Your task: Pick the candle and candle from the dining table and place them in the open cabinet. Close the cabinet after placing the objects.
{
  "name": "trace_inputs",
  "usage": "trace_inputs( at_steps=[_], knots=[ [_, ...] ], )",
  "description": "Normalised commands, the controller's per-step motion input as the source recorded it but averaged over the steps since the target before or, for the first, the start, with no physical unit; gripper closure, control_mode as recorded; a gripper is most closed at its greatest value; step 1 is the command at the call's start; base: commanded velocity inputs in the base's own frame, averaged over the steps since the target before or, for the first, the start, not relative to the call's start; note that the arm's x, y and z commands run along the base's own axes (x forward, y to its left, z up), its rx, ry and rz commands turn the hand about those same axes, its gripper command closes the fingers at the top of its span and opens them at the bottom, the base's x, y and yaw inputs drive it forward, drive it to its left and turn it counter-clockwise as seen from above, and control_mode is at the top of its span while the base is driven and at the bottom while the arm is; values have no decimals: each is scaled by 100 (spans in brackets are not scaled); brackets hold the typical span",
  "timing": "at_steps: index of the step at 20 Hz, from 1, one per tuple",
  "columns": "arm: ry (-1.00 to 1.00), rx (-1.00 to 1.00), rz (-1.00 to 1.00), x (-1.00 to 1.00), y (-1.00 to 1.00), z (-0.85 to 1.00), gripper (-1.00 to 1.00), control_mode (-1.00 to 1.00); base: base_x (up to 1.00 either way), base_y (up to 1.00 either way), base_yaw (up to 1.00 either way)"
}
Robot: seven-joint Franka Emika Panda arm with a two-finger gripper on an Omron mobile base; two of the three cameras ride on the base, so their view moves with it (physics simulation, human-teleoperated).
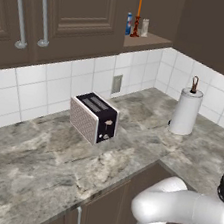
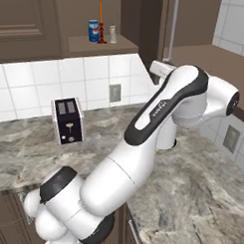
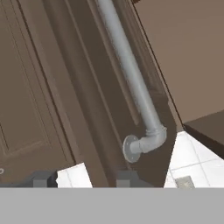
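The open cabinet's shelf (image 1: 149,38) (image 2: 109,46) holds both candles. One is a thin orange taper (image 1: 139,7) (image 2: 101,11) on a dark red base. The other is a short pale stub (image 1: 144,27) (image 2: 113,34) just right of it. The cabinet's dark brown door (image 3: 83,100) (image 1: 212,27) stands swung out, with its silver bar handle (image 3: 131,74) (image 2: 173,26) close in front of my hand. My gripper (image 3: 85,178) sits below the handle's lower elbow. Its fingertips (image 3: 43,178) stand apart astride the door's edge, with tile showing in the gap. The dining table is out of view.
A blue can (image 1: 129,24) (image 2: 93,31) stands left of the taper on the shelf. On the marble counter (image 1: 36,159) sit a toaster (image 1: 94,117) (image 2: 68,120) and a paper towel roll (image 1: 185,112). Closed cabinet doors with bar handles (image 1: 45,8) hang at upper left.
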Motion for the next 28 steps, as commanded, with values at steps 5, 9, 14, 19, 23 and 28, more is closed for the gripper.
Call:
trace_inputs(
  at_steps=[5,9,14,19,23,28],
  knots=[
    [-18,-1,-1,100,100,-100,-100,-100,0,0,0],
    [-11,0,-1,100,100,-56,-100,-100,0,0,0],
    [0,0,0,100,100,-25,-100,-100,0,0,0],
    [0,0,0,100,100,-45,-100,-100,0,0,0],
    [0,0,0,100,100,-49,-100,-100,0,0,0],
    [0,1,0,100,100,-34,-100,-100,0,0,0]
  ],
)
